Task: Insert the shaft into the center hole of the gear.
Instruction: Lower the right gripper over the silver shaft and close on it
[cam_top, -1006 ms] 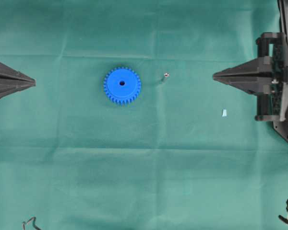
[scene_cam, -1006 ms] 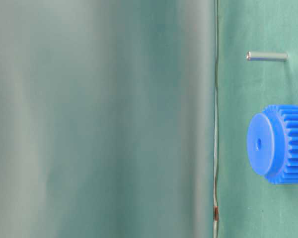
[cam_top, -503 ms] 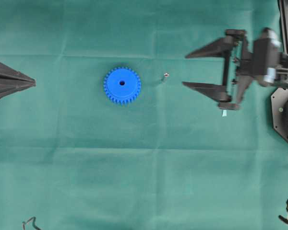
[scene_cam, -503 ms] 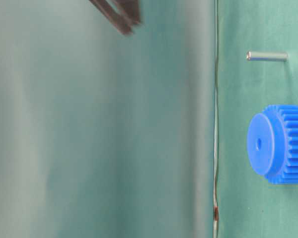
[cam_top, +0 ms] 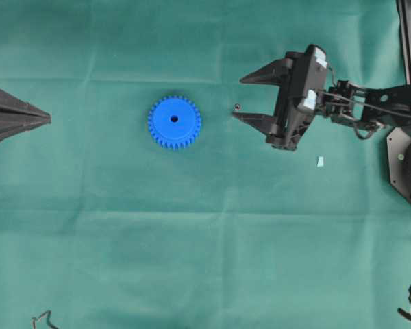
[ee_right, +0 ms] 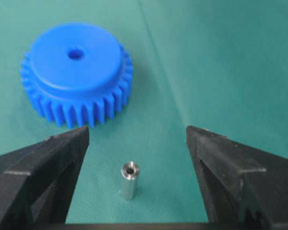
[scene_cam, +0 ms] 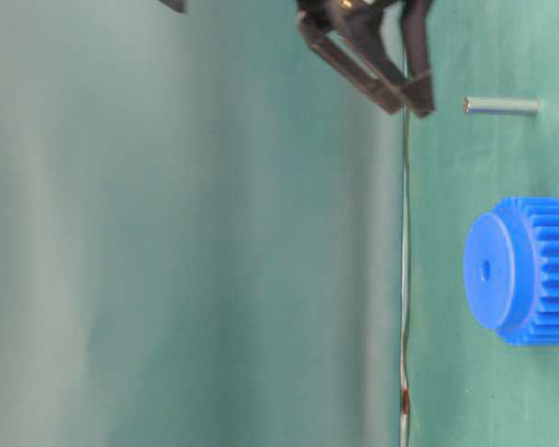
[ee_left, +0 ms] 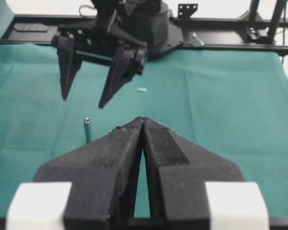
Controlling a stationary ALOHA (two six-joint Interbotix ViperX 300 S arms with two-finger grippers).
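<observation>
Clearly the task is at an early stage: nothing has been picked up, and every real step lies ahead. Taking the gear [cam_top: 174, 122] as the landmark, it lies flat on the green tabletop [cam_top: 192, 260], its center hole [cam_top: 174, 118] facing up and unoccupied. The shaft [ee_right: 129, 180] stands upright on the cloth, apart from the gear on the side nearer the right arm, touching neither the toothed rim nor anything else.

Beyond the shaft from the gear, the right end effector [cam_top: 238, 97] has its two fingers spread wide. In the right wrist view the shaft sits in the gap between them, with clear cloth on both sides, so it is bracketed but not touched. In the table-level view the finger tips appear to hang above the pin, not down around it; I judge a further descent is needed before closing.

On the opposite side of the gear, well apart from it, the left end effector [cam_top: 48, 118] rests with its fingers pressed together and nothing between them. A small pale blue scrap [cam_top: 320, 162] lies farther from the gear than the shaft does, past the right end effector.

Left to do: lower over the shaft, close on it, lift, carry it over the gear, line it up with the hole, and press it in. The pin is thin, so a squeeze off centre may tip it.
</observation>
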